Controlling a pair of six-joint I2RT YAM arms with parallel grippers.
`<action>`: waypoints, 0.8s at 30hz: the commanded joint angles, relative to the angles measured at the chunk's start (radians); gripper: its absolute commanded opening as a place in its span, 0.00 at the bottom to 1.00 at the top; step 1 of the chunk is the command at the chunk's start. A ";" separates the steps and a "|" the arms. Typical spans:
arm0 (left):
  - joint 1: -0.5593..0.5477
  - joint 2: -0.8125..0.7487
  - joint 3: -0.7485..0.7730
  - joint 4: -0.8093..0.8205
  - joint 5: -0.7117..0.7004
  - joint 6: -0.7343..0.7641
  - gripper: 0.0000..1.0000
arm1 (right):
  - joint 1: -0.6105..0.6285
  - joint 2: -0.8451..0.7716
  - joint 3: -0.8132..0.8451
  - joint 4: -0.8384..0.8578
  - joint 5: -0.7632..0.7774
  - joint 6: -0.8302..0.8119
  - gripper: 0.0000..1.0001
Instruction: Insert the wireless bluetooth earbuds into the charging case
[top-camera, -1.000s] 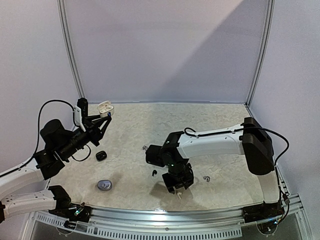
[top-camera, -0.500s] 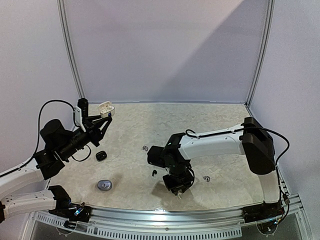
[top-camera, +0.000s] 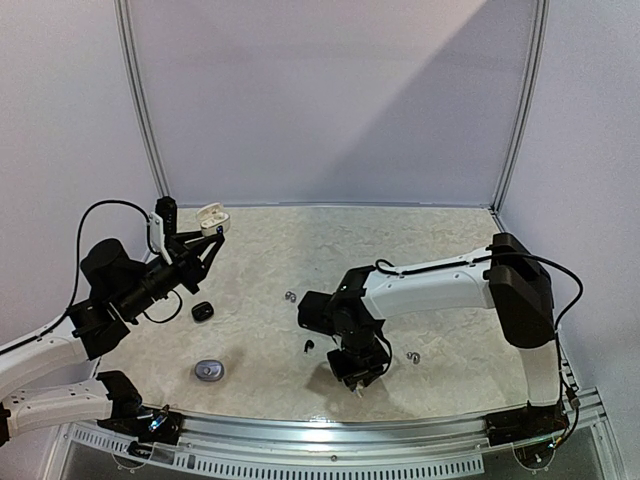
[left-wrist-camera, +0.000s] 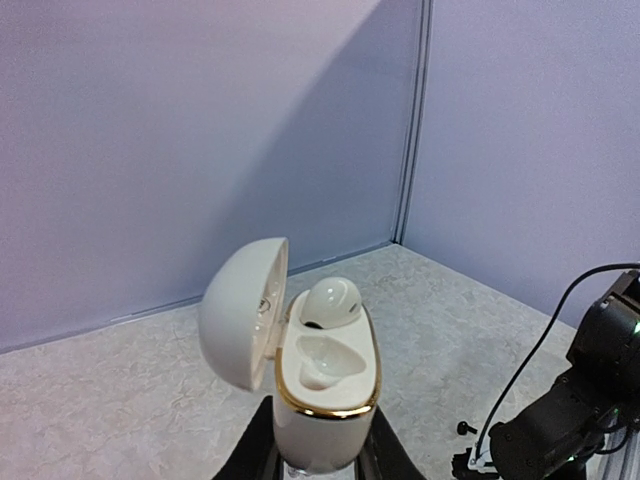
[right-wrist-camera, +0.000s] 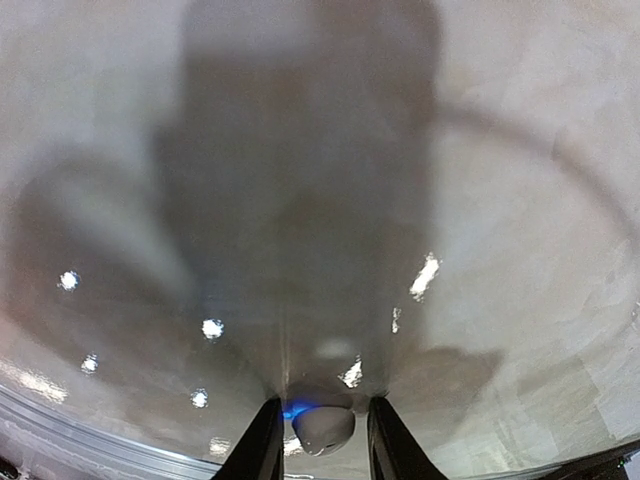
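Left gripper (left-wrist-camera: 320, 458) clamped on the open white charging case (left-wrist-camera: 325, 405), held aloft at the table's 10 o'clock; one white earbud (left-wrist-camera: 331, 300) seated in the far pocket, near pocket vacant; right gripper (right-wrist-camera: 320, 440) low at 6 o'clock, jaws closing around second white earbud (right-wrist-camera: 323, 428), not yet pinched; judged early going: black case (top-camera: 202, 311) at 9 and grey case (top-camera: 209, 371) at 7 appear shut; black bud (top-camera: 308, 345) and silvery bud (top-camera: 413, 357) loose mid-table; no brand or lettering legible.
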 joint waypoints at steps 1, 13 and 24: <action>-0.004 0.001 -0.019 0.020 0.014 -0.006 0.00 | 0.004 0.023 -0.037 0.000 0.001 0.005 0.27; -0.005 0.001 -0.021 0.023 0.016 -0.002 0.00 | 0.003 0.006 0.028 -0.033 0.060 0.002 0.10; -0.020 0.001 -0.005 0.094 0.048 0.136 0.00 | 0.020 -0.183 0.397 0.102 0.407 -0.129 0.03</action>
